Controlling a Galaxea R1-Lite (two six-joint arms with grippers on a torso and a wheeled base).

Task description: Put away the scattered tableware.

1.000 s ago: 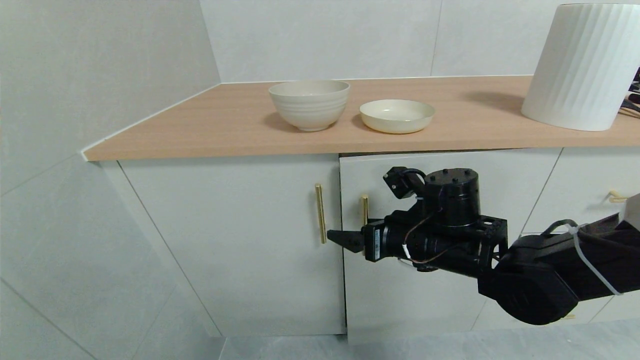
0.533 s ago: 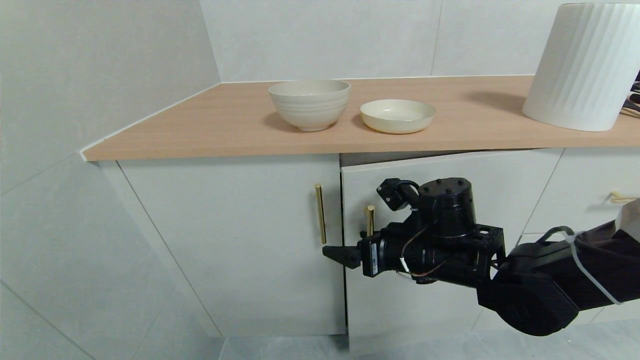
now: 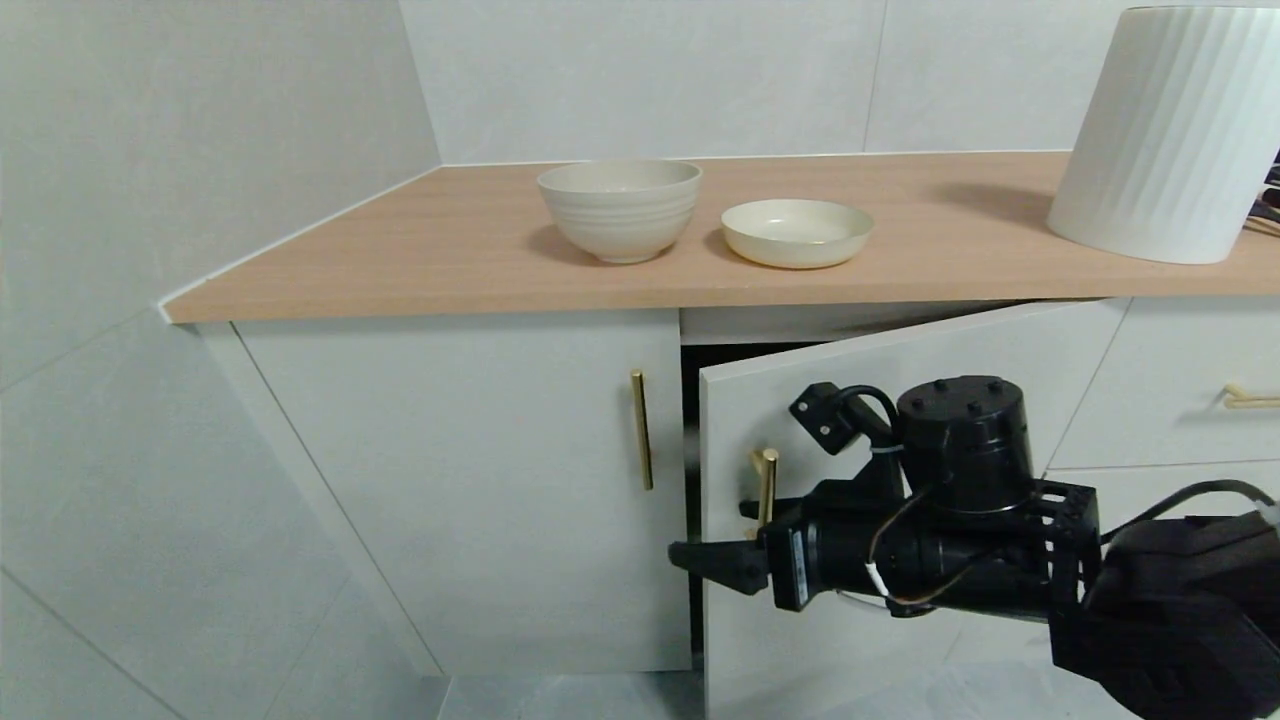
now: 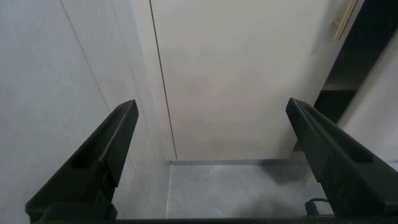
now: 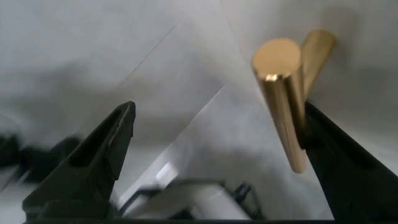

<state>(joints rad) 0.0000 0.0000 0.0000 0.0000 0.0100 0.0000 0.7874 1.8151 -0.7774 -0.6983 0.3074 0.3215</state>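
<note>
The bowl [image 3: 618, 208] and the plate [image 3: 797, 231] sit side by side on the desk [image 3: 450, 270], near each other but apart, with the bowl to my left. Both are upright, cream-coloured and look empty. The bowl is deep with faint ribbed bands, and the plate is shallow with a raised rim.

Neither is in reach of a gripper yet: they lie above and beyond my right gripper [image 3: 720, 535], which works lower down at the cupboard. The door [image 3: 900, 345] just below the plate stands ajar, its free edge out toward me with a dark gap beside it.

What matters now is the handle [image 3: 766, 490]. It is a brass bar with its long axis vertical, set near that free edge. My right gripper comes at it level, with the fingers pointing to my left and spread wide. In the right wrist view the bar [image 5: 283, 93] stands between them, close against one finger. Nothing is clamped; I judge it is hooking the bar, not gripping it. Pulling further should widen the door, though the bar could slip off an open finger as the angle grows.

My left gripper [image 4: 210, 106] is wide open and empty, low down, facing the other door's front and the floor.
</note>
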